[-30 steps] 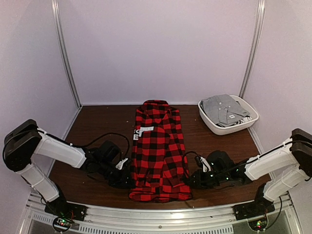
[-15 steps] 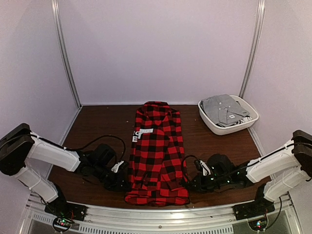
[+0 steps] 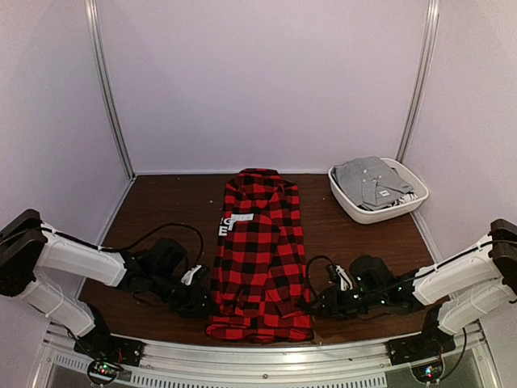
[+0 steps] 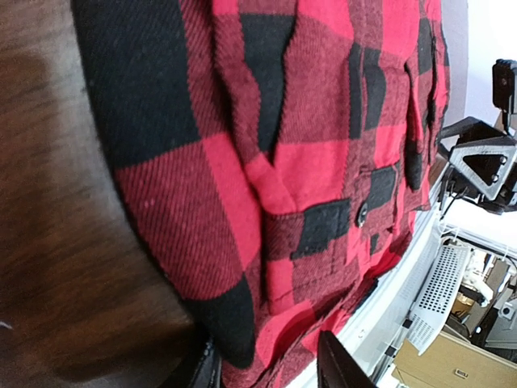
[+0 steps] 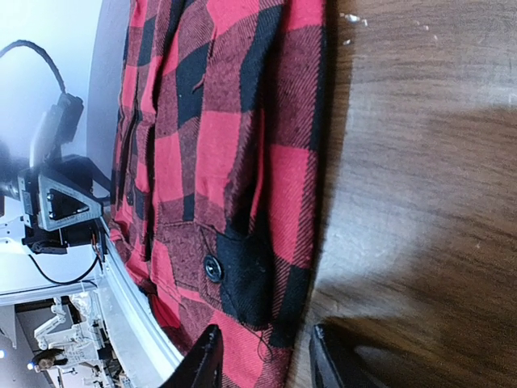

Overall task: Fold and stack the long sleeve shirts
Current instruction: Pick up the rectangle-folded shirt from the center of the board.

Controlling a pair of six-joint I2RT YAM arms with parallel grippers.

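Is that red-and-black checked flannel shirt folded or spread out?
Partly folded: the red-and-black checked flannel shirt lies full-length as a narrow strip, sleeves turned in, cuffs by the hem.

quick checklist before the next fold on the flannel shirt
1. Flannel shirt lies as a narrow strip, no sleeve sticking out: ok.
2. Left gripper jaws apart, hem between them: ok.
3. Right gripper jaws apart, hem between them: ok.
4. Hem fully on the table, not over its near edge: cannot tell.
5. White basket with the grey shirt stands clear of the fold path: ok.
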